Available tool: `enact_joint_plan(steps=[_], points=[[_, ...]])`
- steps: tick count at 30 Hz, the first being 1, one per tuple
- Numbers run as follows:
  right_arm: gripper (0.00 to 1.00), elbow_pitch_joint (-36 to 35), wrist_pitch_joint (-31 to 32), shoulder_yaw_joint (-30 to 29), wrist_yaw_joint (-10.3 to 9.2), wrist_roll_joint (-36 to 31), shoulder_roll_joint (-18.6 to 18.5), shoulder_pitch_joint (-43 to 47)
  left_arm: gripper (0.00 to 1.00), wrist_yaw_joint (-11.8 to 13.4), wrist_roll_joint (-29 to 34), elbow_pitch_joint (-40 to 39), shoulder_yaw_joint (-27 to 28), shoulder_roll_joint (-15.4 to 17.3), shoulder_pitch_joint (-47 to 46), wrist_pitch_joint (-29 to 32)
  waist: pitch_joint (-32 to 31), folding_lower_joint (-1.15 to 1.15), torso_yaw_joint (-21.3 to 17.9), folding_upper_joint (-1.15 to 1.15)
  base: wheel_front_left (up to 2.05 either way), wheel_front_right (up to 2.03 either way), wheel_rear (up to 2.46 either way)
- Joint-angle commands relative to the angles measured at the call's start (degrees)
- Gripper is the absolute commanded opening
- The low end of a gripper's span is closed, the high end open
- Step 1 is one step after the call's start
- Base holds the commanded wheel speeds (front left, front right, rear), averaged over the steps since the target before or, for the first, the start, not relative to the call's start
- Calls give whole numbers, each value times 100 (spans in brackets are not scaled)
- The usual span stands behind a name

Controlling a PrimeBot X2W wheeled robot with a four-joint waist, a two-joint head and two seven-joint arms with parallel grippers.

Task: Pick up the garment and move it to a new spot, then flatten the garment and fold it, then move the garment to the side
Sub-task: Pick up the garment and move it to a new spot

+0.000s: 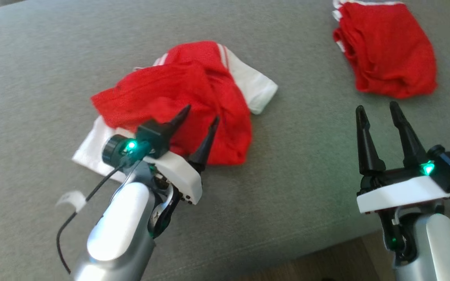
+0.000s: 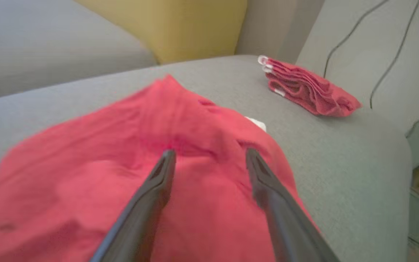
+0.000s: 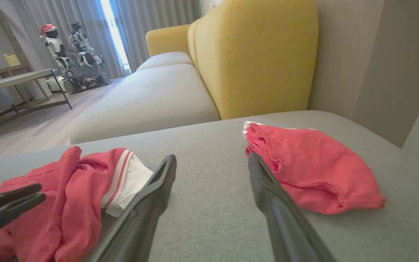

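The garment [image 1: 178, 97] is a crumpled heap of red mesh with white panels, lying in the middle of the grey cushion [image 1: 307, 171]. My left gripper [image 1: 202, 112] hovers over its near edge, open, with its fingers spread and nothing between them. The left wrist view looks down the left gripper [image 2: 210, 152] onto the red cloth [image 2: 122, 163] just below the tips. My right gripper [image 1: 376, 106] stands open at the lower right, over bare cushion and apart from the garment. In the right wrist view the right gripper [image 3: 212, 157] points across the cushion, with the garment [image 3: 67, 189] at the left.
A second red garment [image 1: 385, 47], folded, lies at the far right of the cushion. A yellow sofa back [image 3: 253, 54] rises behind. The cushion's front edge and wooden floor [image 1: 326, 265] are close to my right arm. A table and a small robot stand far off [image 3: 71, 47].
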Motion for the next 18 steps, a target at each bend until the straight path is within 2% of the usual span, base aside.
enact_joint_plan(steps=[1,11,18], points=[[100,-206,1,75,11,-49,-68,-194,100,144,24,-376,218,60,23,-209,-135,0,246,0,0,0,0],[100,-284,184,-41,11,-101,-109,-70,100,774,-93,-895,843,170,276,-885,-415,0,969,0,0,0,0],[100,-326,322,-70,11,-139,-165,37,100,1032,-219,-955,1360,431,602,-1064,-626,0,1334,0,0,0,0]])
